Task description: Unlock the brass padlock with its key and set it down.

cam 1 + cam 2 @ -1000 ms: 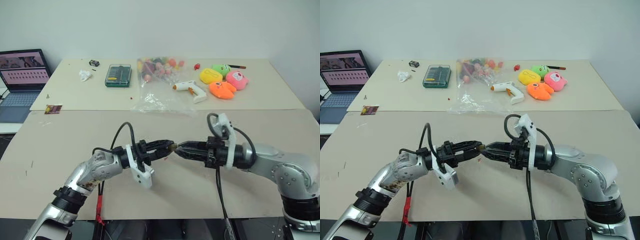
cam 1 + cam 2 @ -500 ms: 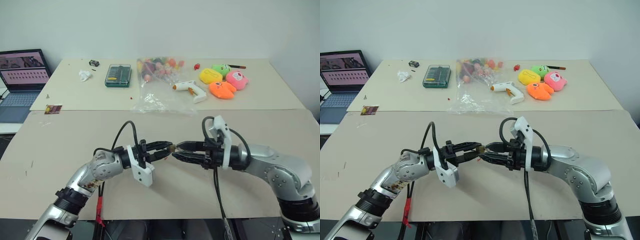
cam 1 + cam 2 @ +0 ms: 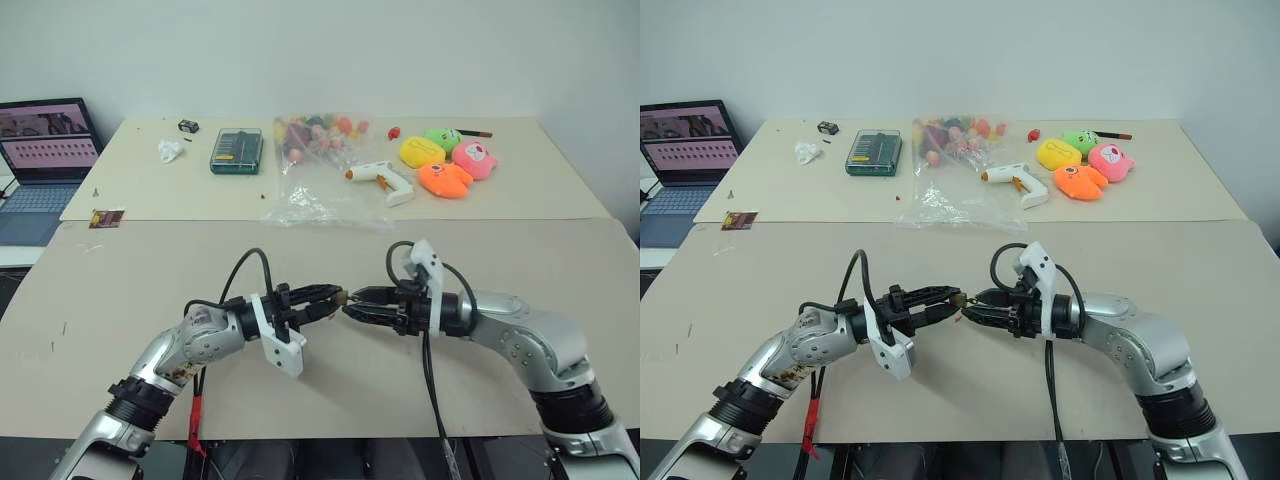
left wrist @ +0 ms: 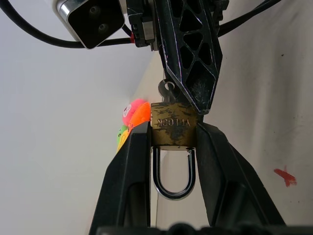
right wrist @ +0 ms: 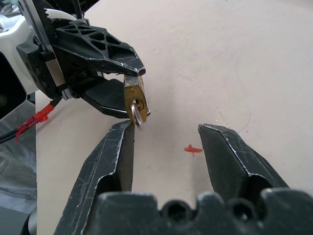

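Brass padlock [image 4: 173,129] unmoved; right pincer [image 5: 166,147] has dropped lower.

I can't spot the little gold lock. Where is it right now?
The brass padlock is pinched in the left end effector, held above the near table's middle, with the open right end effector right beside it.

We are seeing the brass padlock [image 4: 173,129] sitting between the left gripper's [image 3: 327,297] fingers, the right gripper [image 3: 357,303] just beside it.
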